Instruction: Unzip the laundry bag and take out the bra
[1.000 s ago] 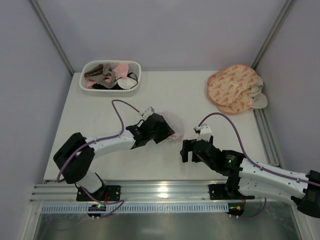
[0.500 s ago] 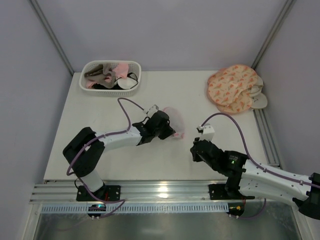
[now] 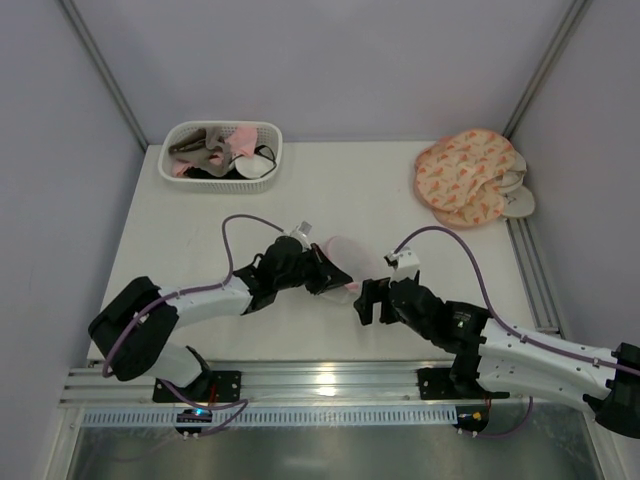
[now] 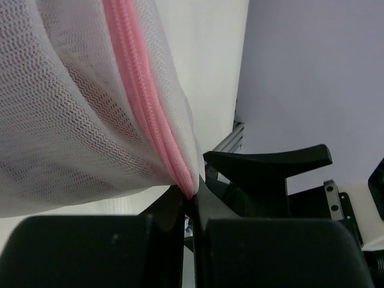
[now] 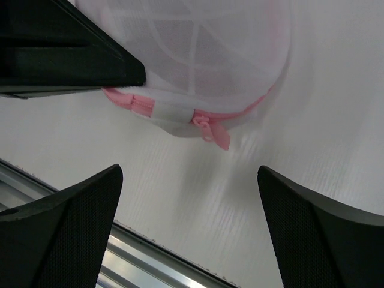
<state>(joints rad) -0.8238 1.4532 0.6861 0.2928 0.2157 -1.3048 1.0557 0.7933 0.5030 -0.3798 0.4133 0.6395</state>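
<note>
Left pincer [image 4: 189, 201] clamped on pink rim of one bag [image 3: 347, 256], middle of counter [image 3: 340, 190]; right pincer [image 5: 191, 240] wide, just beside, facing zipper pull [image 5: 211, 131]. One basket [image 3: 215, 183] far-left corner, one peach cloth [image 3: 468, 175] far-right.

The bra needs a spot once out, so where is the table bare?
Bare: the far strip between the white basket and the peach patterned fabric, and the left side below the basket. Crowded: the middle, where left gripper and right gripper meet at the laundry bag.
</note>
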